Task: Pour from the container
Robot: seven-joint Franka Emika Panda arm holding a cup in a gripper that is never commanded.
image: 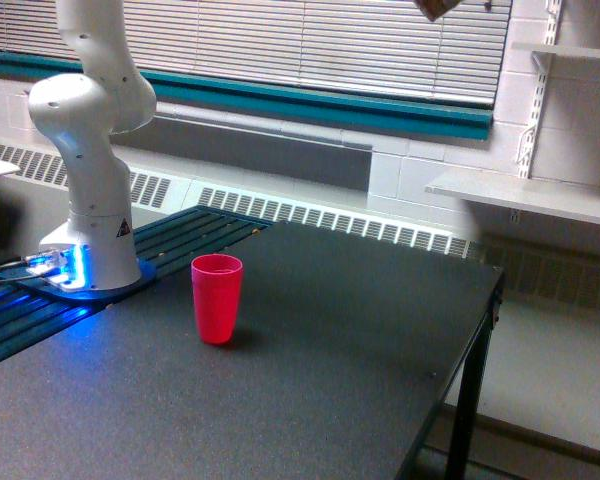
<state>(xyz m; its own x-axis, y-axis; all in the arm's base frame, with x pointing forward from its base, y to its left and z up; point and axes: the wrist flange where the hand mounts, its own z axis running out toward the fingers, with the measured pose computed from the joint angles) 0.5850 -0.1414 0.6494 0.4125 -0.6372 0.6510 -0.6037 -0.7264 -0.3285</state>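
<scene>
In the exterior view, the arm [92,150] rose from its base at the view's left and ran out of the top edge; its gripper was not in the picture, so whether its jaws stood apart or clamped could not be told. At the very top edge, toward the view's right, a small brownish scrap [438,8] showed; it may have been part of the container, but too little was visible to say. The red cup [217,298] stood upright and open-mouthed on the dark table [380,330], near the arm's base; it lay well below that scrap and to its left in the view. By my judgement, the pour turned on this offset: whatever was held high had to come down and leftward over the cup's mouth.
</scene>
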